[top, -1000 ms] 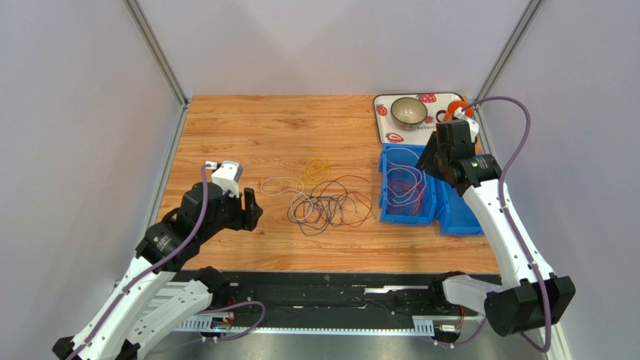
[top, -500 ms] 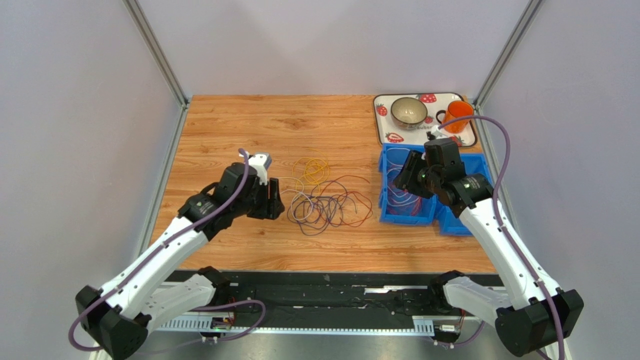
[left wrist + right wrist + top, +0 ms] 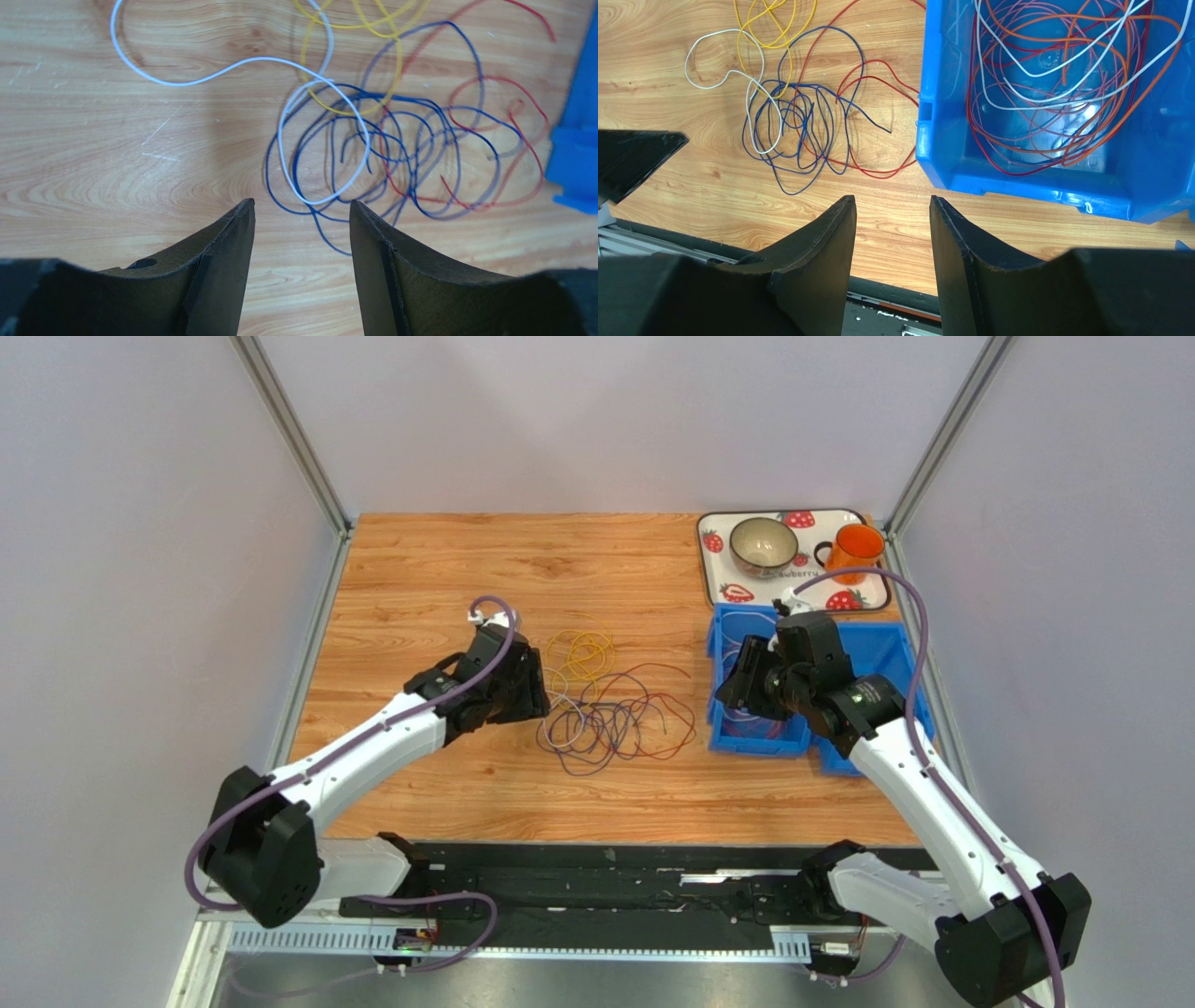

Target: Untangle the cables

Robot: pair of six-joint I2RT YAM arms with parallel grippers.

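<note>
From above, you have the cables (image 3: 617,717) lying in a loose tangle on the table (image 3: 421,574), roughly midway between the two arms. The left gripper (image 3: 526,693) sits just beside the tangle's left edge. The right gripper (image 3: 735,689) hangs at the left edge of a blue bin (image 3: 758,745). Behind the bin, a tray (image 3: 730,592) carries a bowl (image 3: 765,543) and an orange cup (image 3: 853,549).

In the left wrist view, your left jaws stand apart with nothing between them. Just beyond the fingertips, a white cable (image 3: 210,73) runs from one loop at upper left into a second loop laid over dark blue-purple coils. Red strands spread to the right and yellow ones lie at the top.

In the right wrist view, your right jaws are also apart and empty, over bare wood beside the bin's near left corner. A second bundle (image 3: 1053,91) of orange, red and white wire lies coiled inside the bin, apart from the tangle on the table.
</note>
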